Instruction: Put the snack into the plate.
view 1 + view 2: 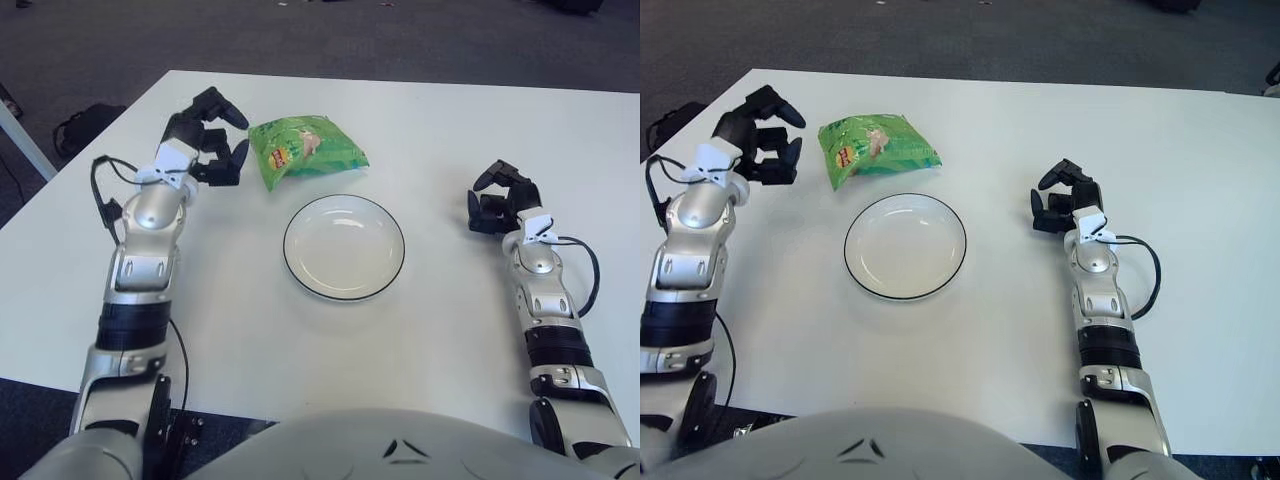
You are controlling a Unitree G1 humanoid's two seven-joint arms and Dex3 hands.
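The robot's left hand point(213, 135), fingers spread and holding nothing, hovers just beside the left edge of the green snack bag point(304, 148), which lies on the white table point(420, 130) just beyond the far rim of the empty, black-rimmed plate point(344, 247). The right hand point(502, 200), fingers loosely curled around nothing, shows well to the right of the plate. Both eye views take in a dark bag point(85, 128) on the floor off the table's left edge, while nothing lies between hand and snack.
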